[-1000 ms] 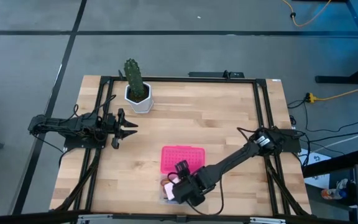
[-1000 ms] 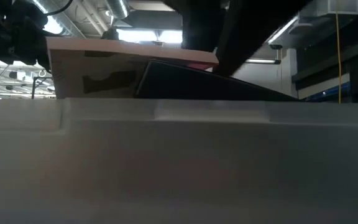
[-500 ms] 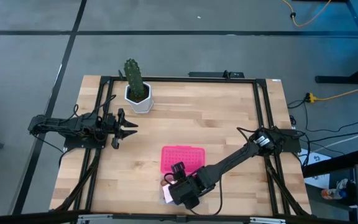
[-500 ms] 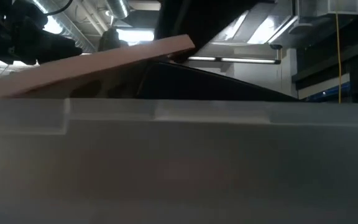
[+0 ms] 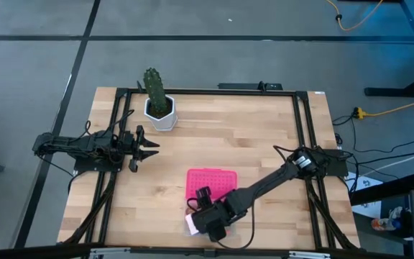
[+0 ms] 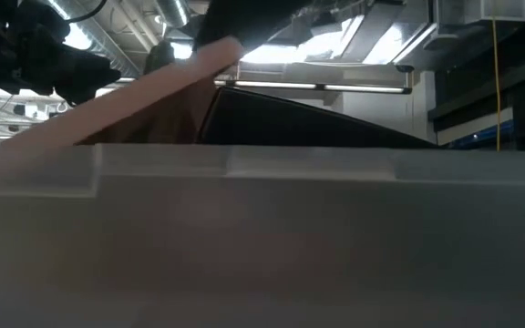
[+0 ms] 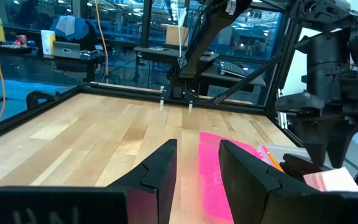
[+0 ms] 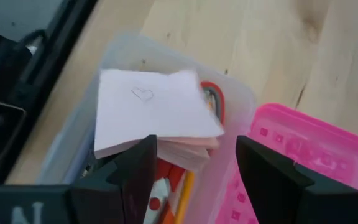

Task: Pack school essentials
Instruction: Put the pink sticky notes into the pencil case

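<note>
Now, from above: the right gripper [image 5: 201,219] sits at the table's near edge over the clear plastic box [image 5: 192,223], just beside the dotted pink rectangular lid [image 5: 210,183]; the pale pink square notepad [image 5: 192,226] peeks out by its fingers. The left gripper [image 5: 148,147] waits well apart, near the green cactus in its white pot [image 5: 159,101], fingers spread and empty.

Low view: that notepad [image 6: 126,100] leans steeply, one edge up, above the box's frosted wall [image 6: 262,228].

Left wrist view: its own fingers [image 7: 160,171] stand parted, nothing between them.

Right wrist view: fingers [image 8: 138,165] released and wide, the notepad [image 8: 151,112] lying loose just beyond them atop the red-handled scissors [image 8: 215,99] and thin orange pencil [image 8: 185,193] inside the box.
</note>
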Robot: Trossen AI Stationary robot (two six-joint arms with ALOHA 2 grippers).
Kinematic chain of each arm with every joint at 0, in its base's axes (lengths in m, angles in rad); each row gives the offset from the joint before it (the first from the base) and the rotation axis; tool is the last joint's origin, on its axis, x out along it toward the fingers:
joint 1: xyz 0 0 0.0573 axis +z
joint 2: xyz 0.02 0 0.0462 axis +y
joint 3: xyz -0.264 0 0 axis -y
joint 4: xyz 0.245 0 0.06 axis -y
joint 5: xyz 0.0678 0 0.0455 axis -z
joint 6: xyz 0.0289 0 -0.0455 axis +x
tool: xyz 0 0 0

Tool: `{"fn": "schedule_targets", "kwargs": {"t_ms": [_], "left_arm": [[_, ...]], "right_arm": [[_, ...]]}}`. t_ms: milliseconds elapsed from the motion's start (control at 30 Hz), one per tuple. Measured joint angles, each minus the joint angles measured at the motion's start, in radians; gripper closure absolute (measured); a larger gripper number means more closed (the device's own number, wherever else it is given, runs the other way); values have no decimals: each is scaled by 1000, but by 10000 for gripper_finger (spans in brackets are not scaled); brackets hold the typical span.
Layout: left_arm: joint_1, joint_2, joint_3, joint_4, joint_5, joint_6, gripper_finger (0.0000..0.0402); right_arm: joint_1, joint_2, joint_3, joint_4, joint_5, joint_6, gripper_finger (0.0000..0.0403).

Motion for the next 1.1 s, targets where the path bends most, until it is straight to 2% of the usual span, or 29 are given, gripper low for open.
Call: {"fn": "schedule_targets", "kwargs": {"t_ms": [333,500,700,867,1100], "left_arm": [[0,0,0,0,0,0,288],[0,0,0,0,0,0,288],[0,0,0,0,0,0,288],[0,0,0,0,0,0,288],[0,0,0,0,0,0,288]], "right_arm": [[-18,0,0,6,20,50,183],[-17,0,0,2,-21,74,183],[-2,0,0,-32,-19,111,183],[9,-2,0,-135,-47,161,183],[13,-6,1,-101,-129,248,183]]}}
